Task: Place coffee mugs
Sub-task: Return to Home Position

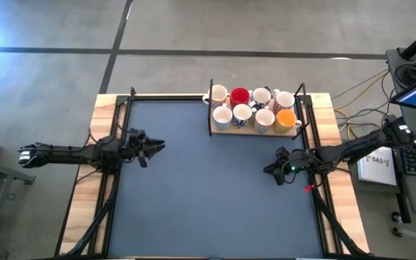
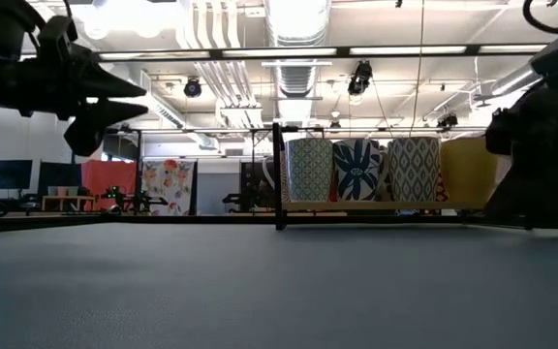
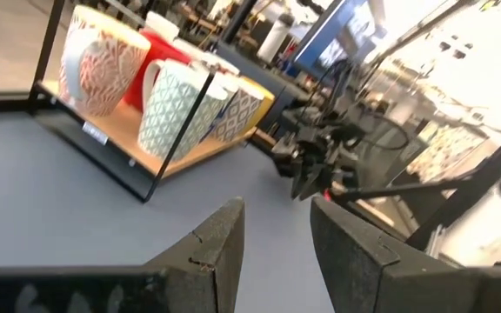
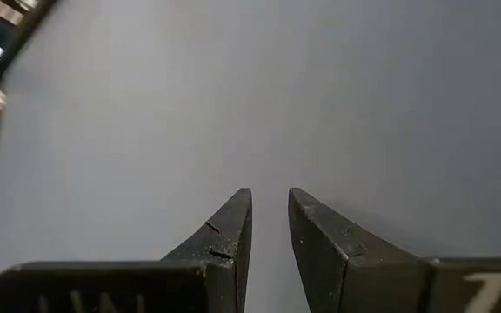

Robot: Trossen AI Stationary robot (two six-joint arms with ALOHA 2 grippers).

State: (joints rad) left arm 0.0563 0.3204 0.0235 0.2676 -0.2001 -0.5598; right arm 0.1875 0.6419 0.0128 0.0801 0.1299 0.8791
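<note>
Nearest me is one flat dark grey mat (image 1: 208,209) covering the wooden table (image 1: 101,108). Two grippers hang above it, one at each side edge, well apart, both pointing inward.

The right gripper (image 1: 268,170) sits slightly nearer me. In its wrist view the two dark fingers (image 4: 233,222) are parted by a narrow slit. Nothing is held and only mat shows beyond them.

The left gripper (image 1: 159,147) is a little further in. Its fingers (image 3: 220,239) stand apart with a clear gap and hold nothing.

At the far edge, right of centre, stands one black wire-frame shelf with a light wooden floor (image 1: 237,130). I count eight round ceramic coffee mugs (image 1: 242,113) on it. They are upright and packed close in two rows of four.

- **Front row, left to right:**
  - a white mug with teal lattice print (image 2: 310,170)
  - a white mug with dark blue leaf print (image 2: 358,170)
  - a white mug with blue diamond print (image 2: 414,170)
  - one plain orange mug (image 1: 286,119)
- **Back row, left to right:**
  - one cream mug with coral pattern (image 3: 103,56)
  - one red mug (image 1: 239,95)
  - a white-rimmed mug (image 1: 261,95)
  - a second pale mug (image 1: 284,99), whose print I can't make out

Beyond the table, the low view shows a room with silver ceiling ducts (image 2: 298,24).
</note>
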